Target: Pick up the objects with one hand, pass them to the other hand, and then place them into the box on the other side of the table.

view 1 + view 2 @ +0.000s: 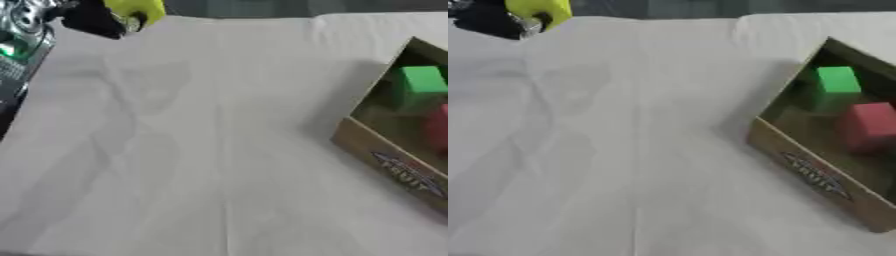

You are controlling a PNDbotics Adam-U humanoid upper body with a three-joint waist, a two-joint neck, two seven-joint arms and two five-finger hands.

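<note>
Cardboard box (815, 175), right on white surface (219, 150): green block (836, 80), red block (868, 125) inside. Left hand (92, 20), upper left: fingers pinching yellow block (136, 10).

A: How many blocks?
B: Three: one green block (836, 80) and one red block (871, 125) in the box, one yellow block (136, 10) up at the far left.
A: Boxes?
B: One cardboard box (811, 175)

A lab-like test bench: white cloth-covered table (219, 150) with a cardboard box (815, 175).
</note>
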